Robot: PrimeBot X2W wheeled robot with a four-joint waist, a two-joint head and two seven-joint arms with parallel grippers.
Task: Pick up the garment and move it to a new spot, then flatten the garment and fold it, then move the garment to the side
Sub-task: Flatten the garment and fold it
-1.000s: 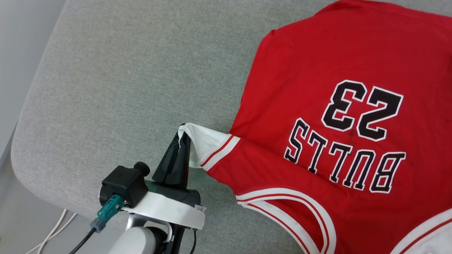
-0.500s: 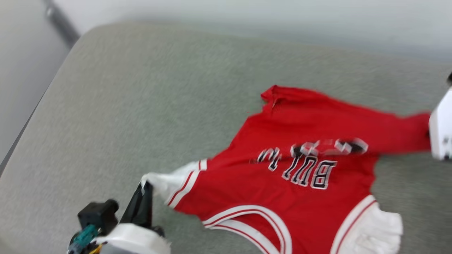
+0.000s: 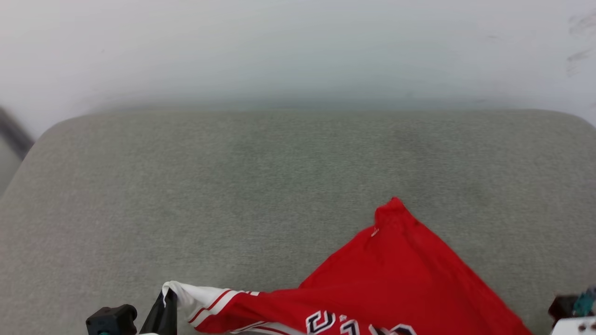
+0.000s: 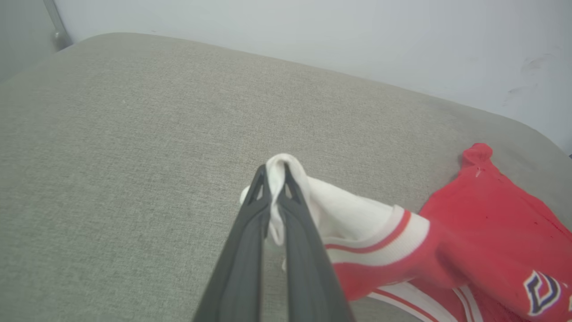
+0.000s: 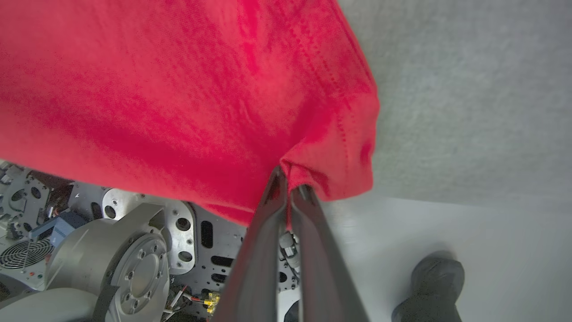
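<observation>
Grasping the garment (image 3: 396,274) at both ends: white sleeve (image 4: 348,214) in the left gripper (image 4: 273,174), red hem (image 5: 339,147) in the right gripper (image 5: 289,176). No longer spread flat as a second ago; pulled up, stretched over the near right of the grey cushion (image 3: 233,186). Read "BULLS 23" then; now cut off, unreadable.

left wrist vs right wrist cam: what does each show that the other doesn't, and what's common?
Left wrist: left gripper shut on the white sleeve, striped trim, part of the lettering, pale wall. Right wrist: right gripper shut on a red hem, the robot's metal base, a dark shoe on the floor. Both: the red garment, grey cushion.
</observation>
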